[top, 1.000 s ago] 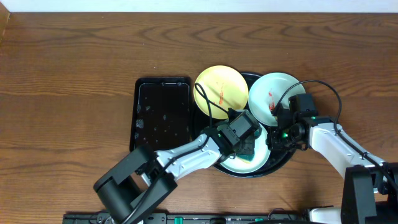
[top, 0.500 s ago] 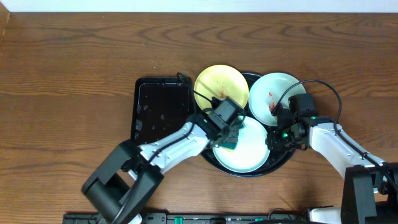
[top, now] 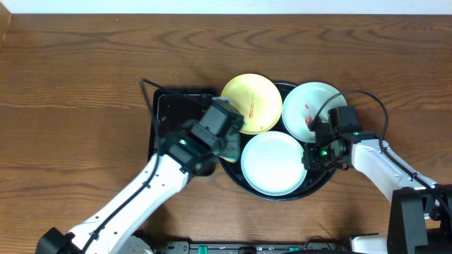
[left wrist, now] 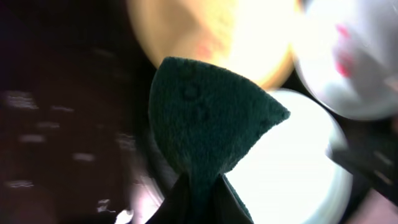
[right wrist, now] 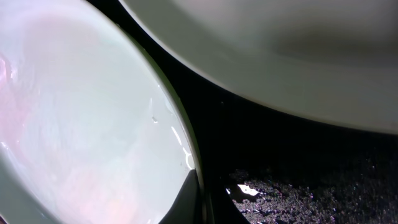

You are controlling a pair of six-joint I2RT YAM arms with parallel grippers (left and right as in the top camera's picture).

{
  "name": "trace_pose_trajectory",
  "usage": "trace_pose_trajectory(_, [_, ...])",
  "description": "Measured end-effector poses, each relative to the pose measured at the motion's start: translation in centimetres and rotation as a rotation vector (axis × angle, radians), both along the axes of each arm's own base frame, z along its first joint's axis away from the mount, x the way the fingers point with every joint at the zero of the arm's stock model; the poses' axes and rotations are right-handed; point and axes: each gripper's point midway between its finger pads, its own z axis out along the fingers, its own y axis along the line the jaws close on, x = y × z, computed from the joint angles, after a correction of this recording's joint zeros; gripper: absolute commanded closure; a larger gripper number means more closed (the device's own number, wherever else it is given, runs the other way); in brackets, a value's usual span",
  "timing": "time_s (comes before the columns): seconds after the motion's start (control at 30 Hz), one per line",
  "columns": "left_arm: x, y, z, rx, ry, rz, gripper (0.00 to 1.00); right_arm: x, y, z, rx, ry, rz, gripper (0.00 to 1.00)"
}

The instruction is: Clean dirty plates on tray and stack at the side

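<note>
In the wrist view alone, the left gripper (left wrist: 193, 202) pinches a dark green sponge (left wrist: 208, 115); the right gripper (right wrist: 198, 202) clamps the near plate (top: 274, 164) by its rim on the tray (top: 236, 180).

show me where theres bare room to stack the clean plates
Bare wood left of the rectangular tray and along the far edge behind both trays. A smaller patch sits right of the round tray, behind the right arm. Crowded: the round tray holds all three plates, and the left arm crosses the rectangular one.
</note>
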Motion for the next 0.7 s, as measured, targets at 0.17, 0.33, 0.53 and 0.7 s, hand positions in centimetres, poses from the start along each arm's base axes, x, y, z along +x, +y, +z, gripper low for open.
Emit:
trace_pose_trajectory(0.17, [2.5,4.9,-0.8,0.073,-0.009,0.133,0.93,0.0,0.2,0.1,0.009,-0.002,0.009,0.99])
trace_pose_trajectory(0.33, [3.7,7.7,-2.7,0.129,0.033,0.203,0.93,-0.3,1.3,0.1,0.002,-0.01,0.054,0.99])
trace_pose_trajectory(0.53, [4.2,9.4,-4.9,0.162,0.092,0.249,0.93,0.3,1.2,2.1,-0.055,-0.1,0.056,0.99])
trace_pose_trajectory(0.7, [4.4,10.1,-6.2,0.177,0.116,0.269,0.93,1.8,-0.2,5.3,-0.151,-0.258,0.014,0.99])
